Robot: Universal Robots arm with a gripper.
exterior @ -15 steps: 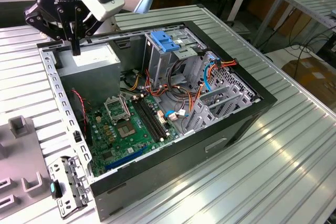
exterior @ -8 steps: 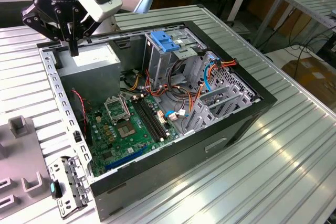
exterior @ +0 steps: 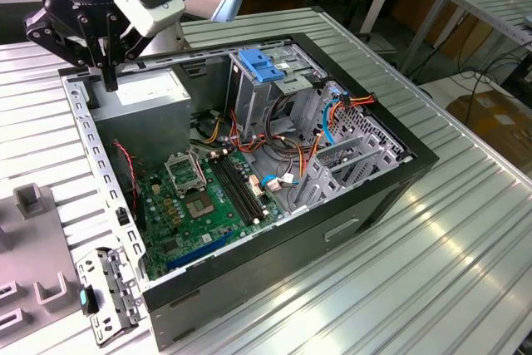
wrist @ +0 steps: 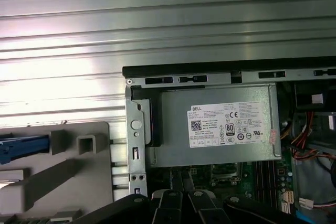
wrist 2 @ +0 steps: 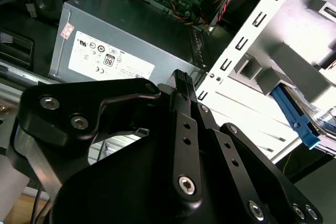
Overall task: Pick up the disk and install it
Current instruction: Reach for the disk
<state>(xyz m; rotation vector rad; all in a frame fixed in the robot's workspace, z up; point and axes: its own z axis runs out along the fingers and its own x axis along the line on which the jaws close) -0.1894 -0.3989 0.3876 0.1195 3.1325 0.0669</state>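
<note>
My gripper [exterior: 109,79] hangs over the back corner of the open computer case [exterior: 391,180] on the exterior view's left, just above the grey power-supply box [exterior: 148,93]. Its black fingers [wrist 2: 181,85] lie together, shut on nothing. Of the disk I see a blue side rail [wrist 2: 295,117] with a sliver of silver metal beside it, resting in a grey holder [wrist: 63,166] outside the case. The same blue rail [wrist: 21,148] is cut off by the edge of the first wrist view. The gripper is well apart from it.
Inside the case lie the green motherboard [exterior: 204,201], bundled cables [exterior: 332,110] and a drive bay topped by a light-blue bracket [exterior: 262,64]. A grey slotted fixture [exterior: 33,205] and a loose metal bracket [exterior: 108,293] sit on the ribbed metal table [exterior: 432,263].
</note>
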